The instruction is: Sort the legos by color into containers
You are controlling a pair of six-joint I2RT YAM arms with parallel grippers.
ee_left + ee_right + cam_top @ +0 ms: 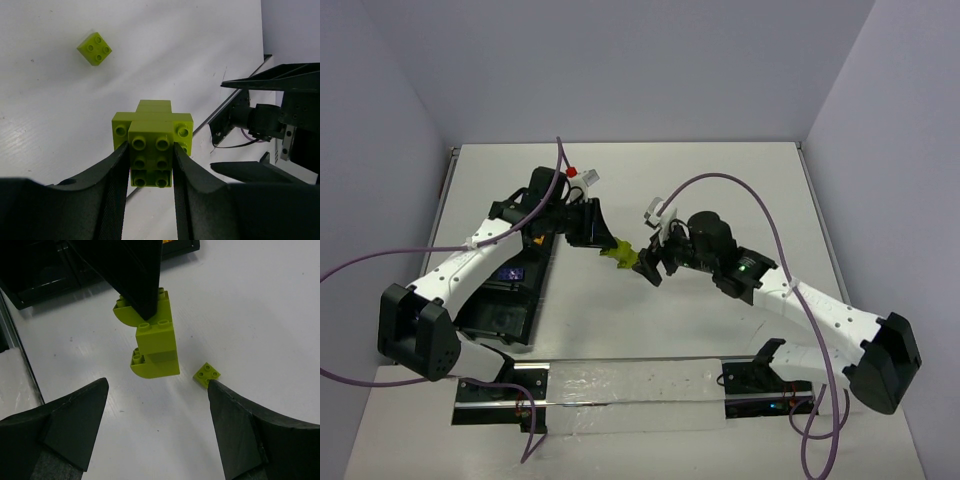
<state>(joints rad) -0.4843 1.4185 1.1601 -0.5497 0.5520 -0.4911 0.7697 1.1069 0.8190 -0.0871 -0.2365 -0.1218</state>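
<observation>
Along the left side of the table (720, 190), close to its left edge, lies the long black tray (485, 322), running from near to far. One orange-yellow brick (538, 240) sits in a far compartment, and a blue-purple brick (510, 272) sits in the next compartment nearer to me. The left arm reaches over that tray towards the middle of the table.

From where I stand, the left gripper (151, 165) is clamped on a lime-green clump (152, 120) of several bricks stuck together. Its two black fingers (117, 175) press the clump's sides, and the far end of the clump sticks out past the tips. The clump hangs just right of the tray's far end, over bare white table. Its lower end does not touch the surface.

Right beside it, facing it from the right, is the right gripper (157, 387). Its jaws stand wide apart with nothing between them, and the clump is just in front of the gap. A single loose lime-green brick (207, 374) lies flat on the table, studs up, well below that gripper's fingertips. It does not touch them.

Beyond the two grippers the table runs open to its far edge. To the right, the white surface is open as far as the right edge. Purple cables (720, 180) loop above both arms.
</observation>
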